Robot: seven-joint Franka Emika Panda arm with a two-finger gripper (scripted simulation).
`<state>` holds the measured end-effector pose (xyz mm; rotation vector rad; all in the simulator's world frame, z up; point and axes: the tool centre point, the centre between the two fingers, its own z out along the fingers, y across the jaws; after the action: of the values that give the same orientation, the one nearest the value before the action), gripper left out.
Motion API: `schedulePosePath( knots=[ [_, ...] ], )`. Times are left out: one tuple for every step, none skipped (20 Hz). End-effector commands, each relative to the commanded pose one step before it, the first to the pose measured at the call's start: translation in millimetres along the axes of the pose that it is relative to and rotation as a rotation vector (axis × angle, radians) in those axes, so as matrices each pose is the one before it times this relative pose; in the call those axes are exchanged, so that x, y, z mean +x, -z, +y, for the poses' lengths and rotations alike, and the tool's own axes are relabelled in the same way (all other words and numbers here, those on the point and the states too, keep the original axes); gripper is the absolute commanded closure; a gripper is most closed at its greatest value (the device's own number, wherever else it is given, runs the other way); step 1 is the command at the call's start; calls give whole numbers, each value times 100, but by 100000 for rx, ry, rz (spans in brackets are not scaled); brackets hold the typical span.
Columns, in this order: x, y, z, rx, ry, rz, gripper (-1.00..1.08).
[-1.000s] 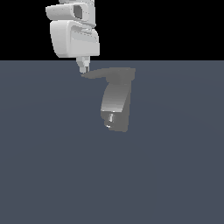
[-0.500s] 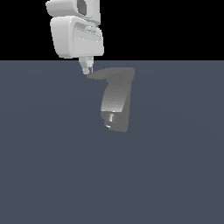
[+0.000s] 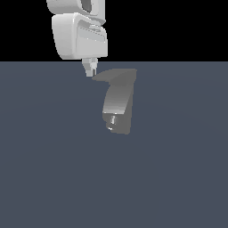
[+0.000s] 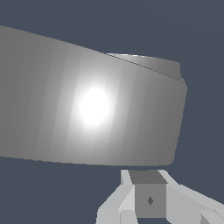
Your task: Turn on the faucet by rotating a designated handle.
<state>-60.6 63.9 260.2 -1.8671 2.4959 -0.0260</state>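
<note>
The grey faucet (image 3: 118, 104) stands upright on the dark floor, with a small bright notch (image 3: 112, 120) low on its body. Its flat handle (image 3: 107, 75) sticks out from the top toward the exterior view's left and tapers to a point. My gripper (image 3: 90, 72) hangs down from the white hand with its fingers together, their tips right at the handle's pointed end and holding nothing. In the wrist view a broad, curved grey faucet surface (image 4: 87, 109) with a bright glare fills most of the picture, close in front of my gripper (image 4: 148, 183).
A flat dark blue-grey floor (image 3: 53, 178) lies all around the faucet. The arm's white hand (image 3: 80, 35) rises above the handle's tip against a black background.
My gripper has moved toward the exterior view's right. The handle's pointed tip has swung with it, so the blade looks shorter and more turned.
</note>
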Motion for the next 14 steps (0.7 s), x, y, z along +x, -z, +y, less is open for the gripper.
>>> schedulePosePath(
  knots=[
    [1537,-178,17,-466,-953,246,108],
    [478,-44,52,-112,-25,32,108],
    [483,-44,52,-112,-25,33,108],
    [487,-44,53,-112,-25,33,108],
    [492,-49,51,-121,-27,36,108],
    [496,-44,55,-112,-25,33,108],
    [501,-48,53,-121,-27,36,108],
    [505,-43,56,-112,-24,34,108],
    [510,-48,54,-121,-26,37,108],
    [515,-48,54,-121,-26,37,108],
    [519,-48,55,-121,-26,37,108],
    [524,-47,56,-121,-26,38,108],
    [529,-47,56,-121,-26,38,108],
    [534,-51,54,-129,-28,41,108]
  ],
)
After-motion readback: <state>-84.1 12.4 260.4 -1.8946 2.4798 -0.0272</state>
